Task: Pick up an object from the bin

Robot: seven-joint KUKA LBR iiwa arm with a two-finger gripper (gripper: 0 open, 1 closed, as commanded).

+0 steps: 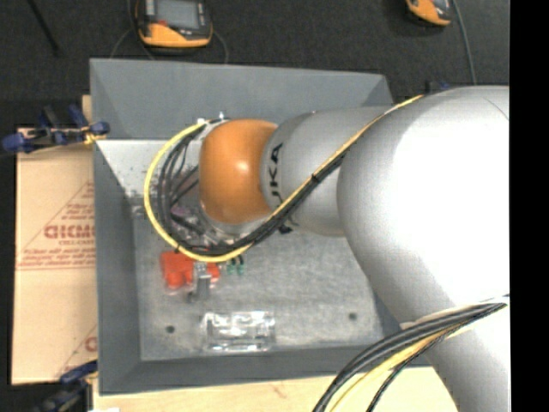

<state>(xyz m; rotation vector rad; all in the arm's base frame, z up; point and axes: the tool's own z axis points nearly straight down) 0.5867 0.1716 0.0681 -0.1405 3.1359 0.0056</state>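
Reaching in from the right, the silver arm (412,196) stretches across the grey metal bin (317,281) and ends over the left half of its floor. An orange cover (232,174) caps the wrist, and a loop of yellow and black cables (154,191) curves round the cover's left side. Below the cover the gripper (202,280) points down at the bin floor, showing as a small grey metal piece under the wrist. Whether it is released or clenched cannot be told, since the wrist and the cables hide most of it. Just beside it on the left, touching or very nearly touching, lies a small red block (177,269). The block sits on the left part of the floor, about midway between the far wall and the near wall. It cannot be told whether the gripper has any grasp on this block. On the gripper's other side, close by, a tiny green thing (234,267) peeps out from under the cables, too small for its shape to be made out. Nearer the front wall, apart from the gripper, a clear plastic piece (238,330) lies flat on the floor, roughly oblong, with pale glints on its surface.
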